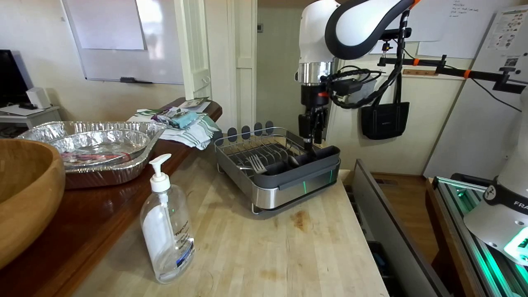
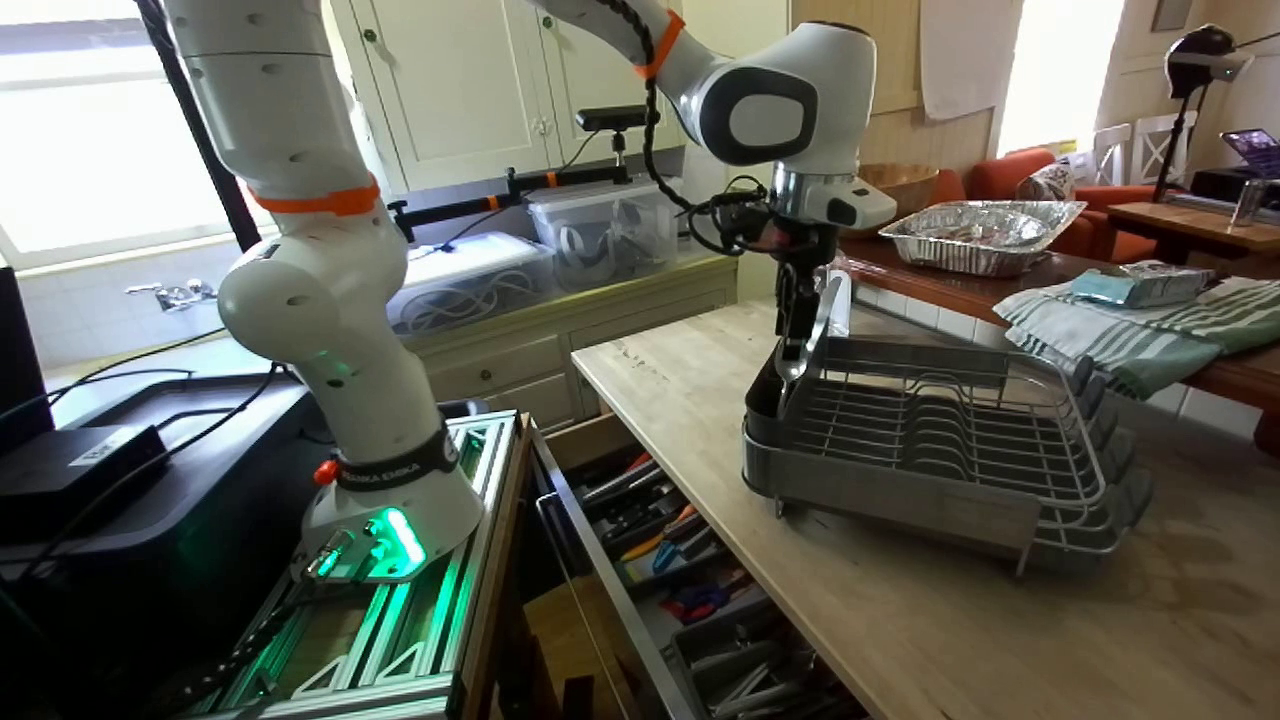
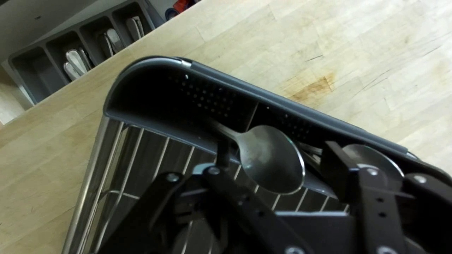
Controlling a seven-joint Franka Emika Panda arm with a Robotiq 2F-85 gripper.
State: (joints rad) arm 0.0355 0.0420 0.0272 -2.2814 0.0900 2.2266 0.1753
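Gripper [image 3: 278, 155] is spread, nothing pinched that I can see. A spoon [image 3: 270, 160] sits between my two fingers in the wrist view, with a gap showing on both sides of its head. Can't tell if its neck touches the nearer finger. Spoon's head is up, leaning over the rack wires; its handle drops into the dark utensil cup [image 3: 296, 109], left of the divider in my wrist view. Another spoon [image 3: 374, 157] is partly hidden behind the opposite finger, further along the cup.

In both exterior views my fingertips are right down at the cup. Fork [image 1: 258, 165] stands tines up toward one end of it. The cup runs along one side of the dish rack [image 2: 900, 505], which stands on a light wood counter [image 1: 272, 251].

Past the counter edge: drawer [image 1: 392, 222] pulled out, cutlery tray [image 3: 37, 70] inside. Further out, clear pump bottle [image 1: 169, 235] on the counter; wooden bowl [image 1: 29, 194], foil pan [image 2: 960, 255] with a smaller one in it, and striped towels [image 2: 1120, 340] on the dark wood ledge [image 1: 95, 227]. Black bag [image 1: 385, 120] hangs at the back.
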